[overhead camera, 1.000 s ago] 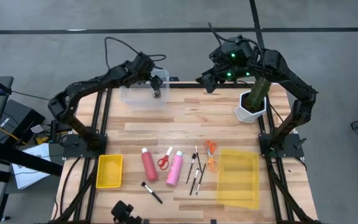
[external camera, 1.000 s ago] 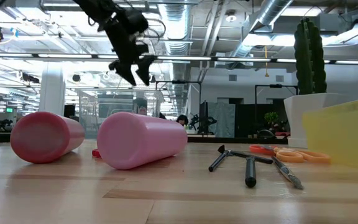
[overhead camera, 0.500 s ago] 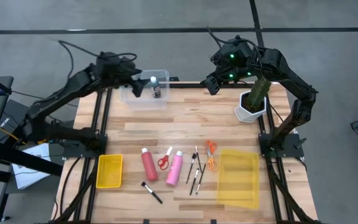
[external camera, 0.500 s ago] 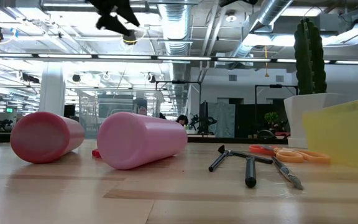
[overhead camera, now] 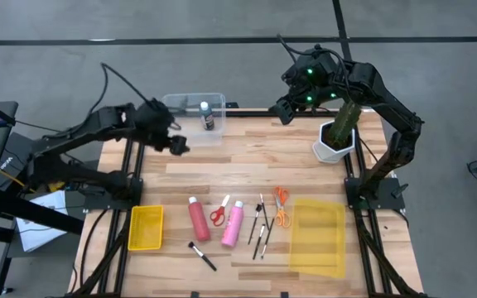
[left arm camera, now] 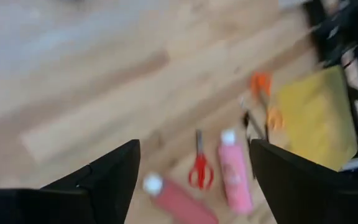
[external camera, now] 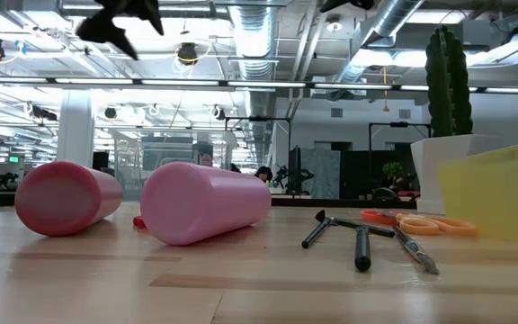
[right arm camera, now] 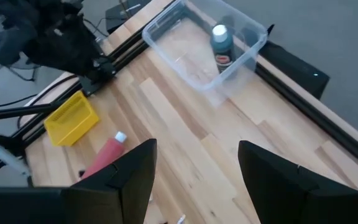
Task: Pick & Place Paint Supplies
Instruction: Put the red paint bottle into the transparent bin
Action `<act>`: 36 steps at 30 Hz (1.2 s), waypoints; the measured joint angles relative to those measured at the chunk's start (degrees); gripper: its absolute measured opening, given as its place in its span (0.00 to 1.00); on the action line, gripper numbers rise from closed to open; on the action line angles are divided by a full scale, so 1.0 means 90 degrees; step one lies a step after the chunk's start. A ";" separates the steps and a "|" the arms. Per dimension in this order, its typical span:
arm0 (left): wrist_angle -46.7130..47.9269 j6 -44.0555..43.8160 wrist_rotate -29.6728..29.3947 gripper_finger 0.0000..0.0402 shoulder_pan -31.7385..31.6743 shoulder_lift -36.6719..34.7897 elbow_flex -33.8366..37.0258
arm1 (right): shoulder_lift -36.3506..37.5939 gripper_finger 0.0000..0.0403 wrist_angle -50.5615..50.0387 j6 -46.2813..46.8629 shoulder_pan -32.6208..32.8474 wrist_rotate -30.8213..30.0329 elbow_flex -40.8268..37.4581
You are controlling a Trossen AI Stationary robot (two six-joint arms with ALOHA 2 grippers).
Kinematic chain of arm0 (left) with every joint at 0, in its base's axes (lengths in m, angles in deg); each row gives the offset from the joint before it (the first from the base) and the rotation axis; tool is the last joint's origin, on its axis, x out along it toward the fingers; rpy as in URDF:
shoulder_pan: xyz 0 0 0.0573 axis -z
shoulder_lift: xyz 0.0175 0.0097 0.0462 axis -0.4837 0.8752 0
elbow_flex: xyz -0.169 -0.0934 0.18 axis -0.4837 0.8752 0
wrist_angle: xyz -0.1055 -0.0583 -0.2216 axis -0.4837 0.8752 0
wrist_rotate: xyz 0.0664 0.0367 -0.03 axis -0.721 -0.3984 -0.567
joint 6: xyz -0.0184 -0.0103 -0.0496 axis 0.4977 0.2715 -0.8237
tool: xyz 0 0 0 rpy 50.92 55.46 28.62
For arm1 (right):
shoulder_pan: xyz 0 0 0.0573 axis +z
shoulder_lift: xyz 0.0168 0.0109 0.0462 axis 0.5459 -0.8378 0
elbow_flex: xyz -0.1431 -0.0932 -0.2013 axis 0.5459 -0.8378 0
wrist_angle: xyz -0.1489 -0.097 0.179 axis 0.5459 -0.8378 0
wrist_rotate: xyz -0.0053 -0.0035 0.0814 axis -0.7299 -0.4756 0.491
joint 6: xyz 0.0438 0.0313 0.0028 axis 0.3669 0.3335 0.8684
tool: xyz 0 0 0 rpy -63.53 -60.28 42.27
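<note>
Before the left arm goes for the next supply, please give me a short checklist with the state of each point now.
1. Left claw open and empty: ok.
2. Small dark bottle upright inside the clear bin: ok.
3. Red bottle and pink bottle lying free on the table: ok.
4. Red scissors between the bottles, apart from both: ok.
5. Right claw open, waiting above the far edge: ok.
6. Brushes not overlapping: cannot tell.

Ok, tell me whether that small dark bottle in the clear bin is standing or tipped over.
Standing. The small dark bottle sits upright in the clear bin, white cap on top, label facing sideways; the high view shows the cap from above.
</note>
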 joint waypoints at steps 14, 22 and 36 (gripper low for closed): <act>-0.0565 -0.3352 0.0003 0.74 0.1981 0.0134 0.1302 | 0.0000 0.55 -0.0002 -0.0148 0.0002 0.0172 0.0000; -0.2053 -0.4957 0.1036 0.74 0.2236 0.0513 0.2852 | 0.0000 0.55 -0.0016 -0.0360 -0.0002 0.0336 0.0000; -0.3589 -0.5617 0.1178 0.74 0.2133 0.1576 0.3694 | 0.0002 0.55 -0.0049 -0.0463 -0.0044 0.0347 0.0000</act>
